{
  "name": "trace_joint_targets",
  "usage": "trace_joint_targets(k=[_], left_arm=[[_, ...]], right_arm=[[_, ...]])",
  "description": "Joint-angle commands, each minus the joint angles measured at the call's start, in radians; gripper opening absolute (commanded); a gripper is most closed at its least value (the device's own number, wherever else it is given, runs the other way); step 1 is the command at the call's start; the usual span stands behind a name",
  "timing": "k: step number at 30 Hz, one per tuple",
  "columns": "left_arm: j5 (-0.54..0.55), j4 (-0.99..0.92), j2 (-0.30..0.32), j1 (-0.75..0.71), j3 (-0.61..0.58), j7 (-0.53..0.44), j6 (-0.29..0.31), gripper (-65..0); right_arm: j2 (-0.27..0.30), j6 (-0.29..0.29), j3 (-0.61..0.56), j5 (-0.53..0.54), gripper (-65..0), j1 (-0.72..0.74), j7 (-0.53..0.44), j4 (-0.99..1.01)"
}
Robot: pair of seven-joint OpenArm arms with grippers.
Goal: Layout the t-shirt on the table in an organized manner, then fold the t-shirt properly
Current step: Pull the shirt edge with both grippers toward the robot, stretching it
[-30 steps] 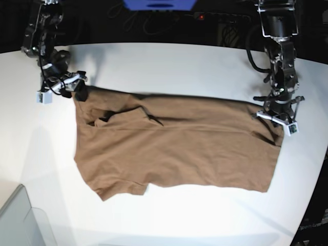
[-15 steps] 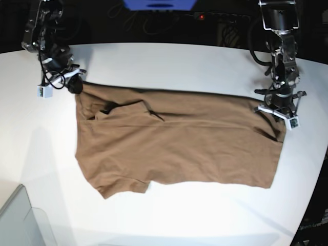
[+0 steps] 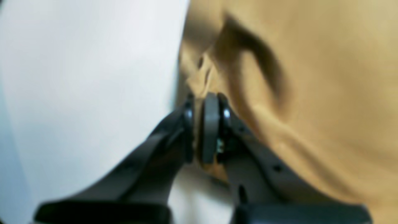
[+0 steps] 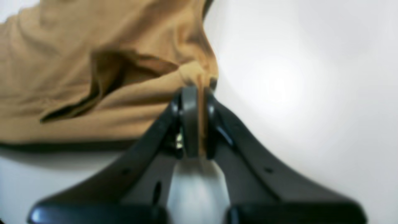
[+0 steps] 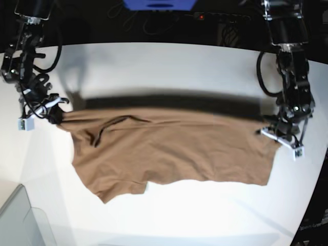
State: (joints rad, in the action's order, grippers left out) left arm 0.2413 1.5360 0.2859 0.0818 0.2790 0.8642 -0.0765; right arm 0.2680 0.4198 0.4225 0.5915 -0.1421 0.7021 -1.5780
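Stretching is what's going on here, as far as I can judge. Left wrist view first: the left tool (image 3: 205,130) is pinched tight on an edge of the shirt (image 3: 311,93), with a bit of brown cloth squeezed between the pads. The cloth fills the right side of the frame and bare white table (image 3: 87,93) fills the left. It's a blurry shot, but a crease runs away from the pinch point, so I'd say the fabric is under tension there.

Right wrist view: same deal mirrored. The right tool (image 4: 197,124) is clamped on a shirt corner, cloth bunching in the upper left, table on the right.

Base view: the shirt (image 5: 174,148) hangs spread across the middle of the table (image 5: 164,66). The left tool (image 5: 279,134) is at the right edge of the frame and the right tool (image 5: 54,115) at the left edge. The top edge looks raised, since there's a dark shadow band behind it, while the lower edge lies on the table. My guess is that holding two far corners apart lets it be laid down flat.
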Motion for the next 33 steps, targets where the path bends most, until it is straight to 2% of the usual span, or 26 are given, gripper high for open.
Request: trace_joint_targets(k=[1, 4, 8, 15, 20, 22, 28, 33], left_arm=[[-0.013, 0.024, 0.017, 0.016, 0.006, 0.013, -0.009, -65.0], [-0.013, 0.037, 0.017, 0.031, 0.006, 0.036, -0.009, -65.0], [-0.013, 0.036, 0.006, 0.022, 0.006, 0.034, -0.009, -65.0], [-0.013, 0.025, 0.005, -0.106, 0.006, 0.031, -0.009, -65.0], [-0.013, 0.041, 0.005, -0.199, 0.019, 0.030, -0.009, -65.0], [-0.013, 0.041, 0.003, -0.228, 0.050, 0.030, -0.009, -65.0], [-0.013, 0.041, -0.037, -0.310, 0.164, 0.030, -0.009, -65.0], [-0.013, 0.041, -0.050, -0.347, 0.162, 0.030, -0.009, -65.0]], right_arm=[[0.014, 0.000, 0.034, 0.005, -65.0, 0.014, 0.000, -0.025], [0.014, 0.001, 0.052, 0.006, -65.0, 0.026, 0.037, -0.026], [0.009, 0.004, 0.054, 0.006, -65.0, 0.002, 0.035, -0.025], [-0.009, 0.006, 0.055, 0.006, -65.0, -0.107, 0.023, -0.025], [-0.042, 0.006, 0.055, 0.006, -65.0, -0.221, -0.071, -0.028], [-0.045, 0.006, 0.055, 0.006, -65.0, -0.265, -0.115, -0.045], [-0.115, 0.006, 0.092, 0.006, -65.0, -0.396, -0.269, -0.112], [-0.148, 0.006, 0.105, 0.006, -65.0, -0.439, -0.292, -0.117]])
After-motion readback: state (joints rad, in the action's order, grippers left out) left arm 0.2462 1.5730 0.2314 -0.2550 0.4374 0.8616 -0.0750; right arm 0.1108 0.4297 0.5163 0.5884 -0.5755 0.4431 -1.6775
